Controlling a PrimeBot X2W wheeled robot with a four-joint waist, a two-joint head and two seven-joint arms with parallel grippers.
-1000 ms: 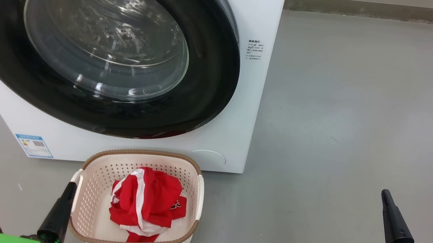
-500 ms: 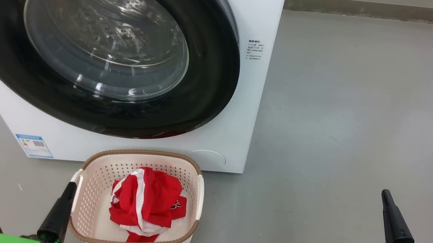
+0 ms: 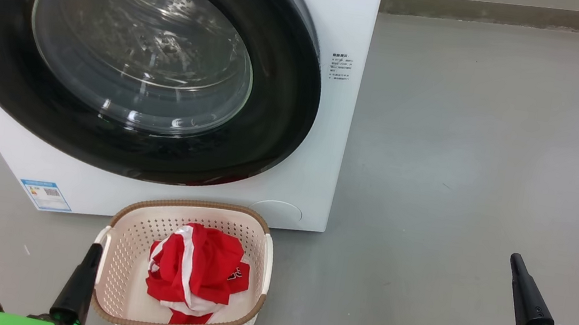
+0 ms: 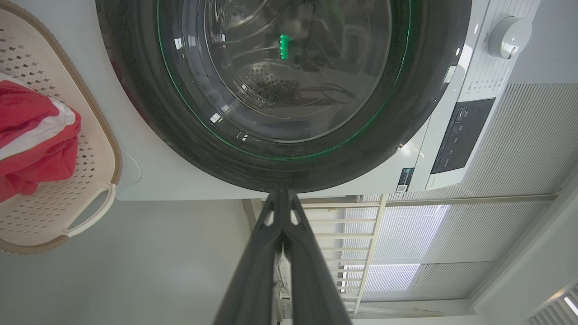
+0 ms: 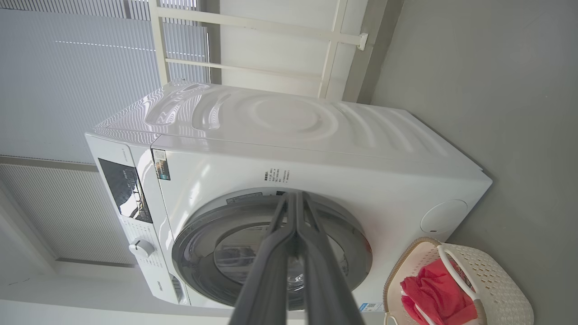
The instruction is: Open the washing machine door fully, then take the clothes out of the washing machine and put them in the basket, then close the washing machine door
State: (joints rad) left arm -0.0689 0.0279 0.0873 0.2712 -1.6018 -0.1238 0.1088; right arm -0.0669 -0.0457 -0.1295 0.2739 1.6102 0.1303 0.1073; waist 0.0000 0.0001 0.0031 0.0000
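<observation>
We saw the washing machine door [image 3: 134,56] shut flat against the front of the washing machine [image 3: 344,17]. Its black rim ringed the clear glass bowl, and the steel drum showed through the glass. The basket [image 3: 193,204] stood on the grey floor [image 3: 466,153], just in front of the machine's lower edge. The clothes [image 3: 197,271] lay bundled inside it, red with white stripes. Our left hand [image 3: 96,248] was held level at about the door's height, well above the basket, with its fingers pressed together and holding nothing. Our right hand [image 3: 515,259] hovered well apart to the right over the floor, its fingers likewise together and empty. In both wrist views the closed fingers pointed toward the door.
</observation>
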